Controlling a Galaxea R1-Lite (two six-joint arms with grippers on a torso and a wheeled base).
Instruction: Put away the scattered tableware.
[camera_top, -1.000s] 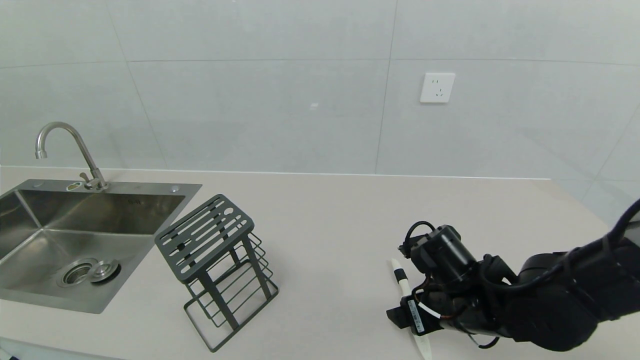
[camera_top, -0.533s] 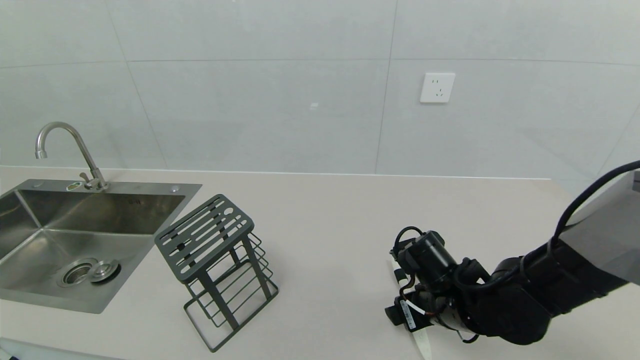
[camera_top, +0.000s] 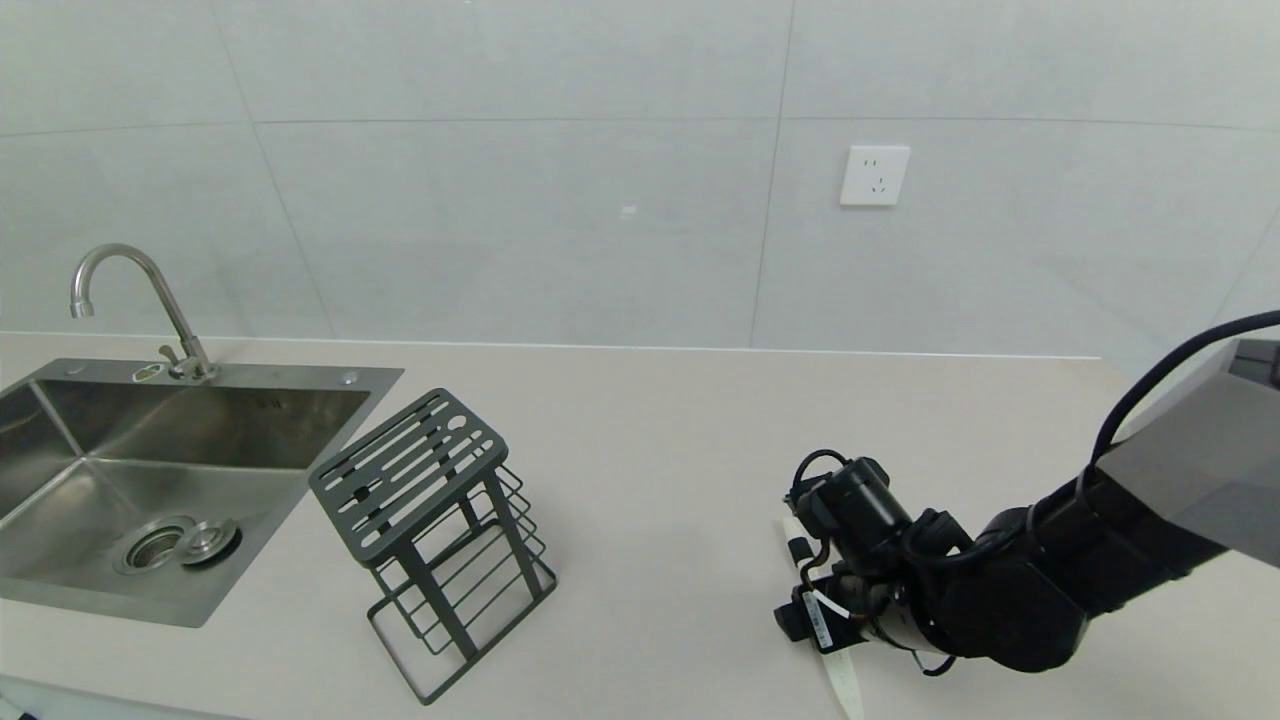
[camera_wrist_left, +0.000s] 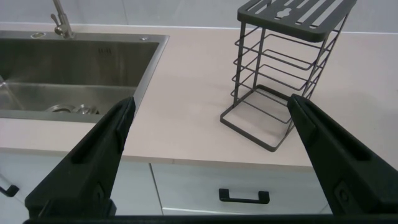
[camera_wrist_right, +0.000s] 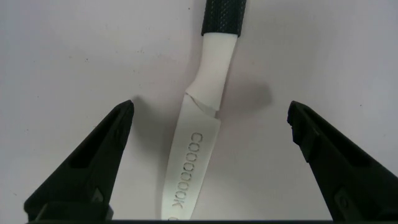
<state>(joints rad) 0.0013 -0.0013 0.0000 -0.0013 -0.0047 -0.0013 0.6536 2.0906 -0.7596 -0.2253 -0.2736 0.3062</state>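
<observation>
Large grey wall tiles (camera_top: 520, 220) are running behind the pale counter (camera_top: 650, 420), with a white socket (camera_top: 875, 175) sitting right of centre. Steel sink (camera_top: 200, 420) is sitting recessed at counter left, faucet (camera_top: 168, 300) arching over it. White drawer (camera_wrist_left: 199, 183) with a black handle (camera_wrist_left: 244, 198) is showing below the counter edge.
</observation>
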